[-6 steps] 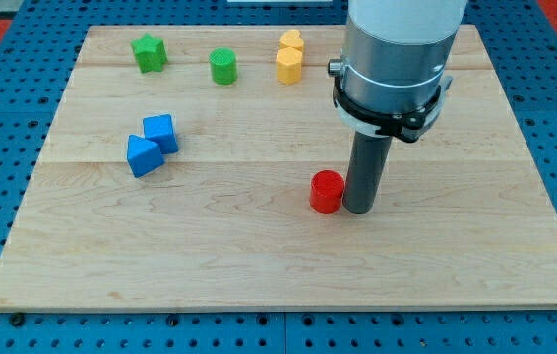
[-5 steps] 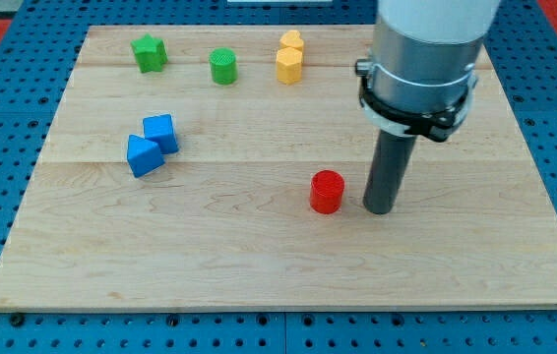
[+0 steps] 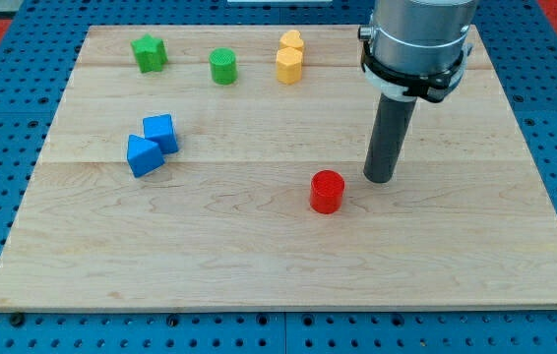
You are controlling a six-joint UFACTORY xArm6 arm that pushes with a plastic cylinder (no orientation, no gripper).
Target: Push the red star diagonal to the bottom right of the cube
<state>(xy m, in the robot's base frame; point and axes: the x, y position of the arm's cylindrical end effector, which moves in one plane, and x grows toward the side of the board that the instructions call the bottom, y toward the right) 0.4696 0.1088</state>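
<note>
No red star shows; the only red block is a red cylinder (image 3: 327, 191) near the board's middle. My tip (image 3: 379, 178) stands a little to the right of it and slightly toward the view's top, not touching it. A blue cube (image 3: 160, 132) lies at the left, with another blue block (image 3: 143, 155), angular in shape, touching it at its lower left.
Along the view's top edge of the wooden board (image 3: 278, 265) stand a green star (image 3: 148, 52), a green cylinder (image 3: 222, 66) and two yellow blocks (image 3: 290, 59) close together. The arm's grey body rises above the tip at the top right.
My tip has moved away from the red cylinder, first to the right and then toward the view's top. The red cylinder and the other blocks have stayed in place.
</note>
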